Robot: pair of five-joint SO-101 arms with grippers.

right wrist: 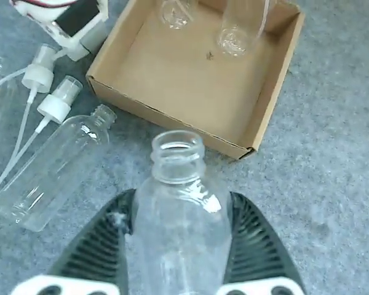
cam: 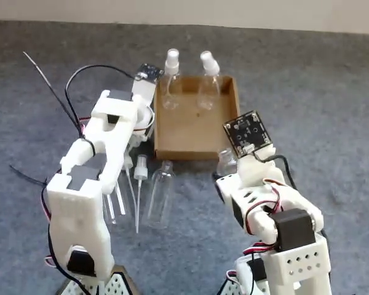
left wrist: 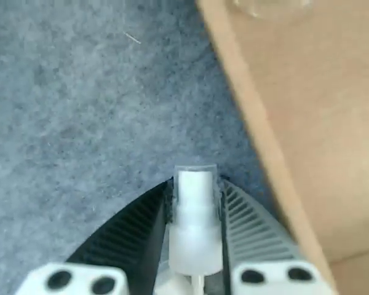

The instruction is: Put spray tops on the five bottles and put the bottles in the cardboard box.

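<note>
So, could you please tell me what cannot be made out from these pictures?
High view: the open bottle is mostly hidden under the right arm's camera board.
High view: the left arm covers the carpet beside the loose spray tops; anything under it is hidden.
Left wrist view: the spray top has its tube cut off by the bottom edge.
Right wrist view: the boxed bottles are cut off by the top edge.

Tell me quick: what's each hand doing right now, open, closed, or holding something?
Left hand: closed on a spray top.
Right hand: closed on an uncapped bottle.
</note>
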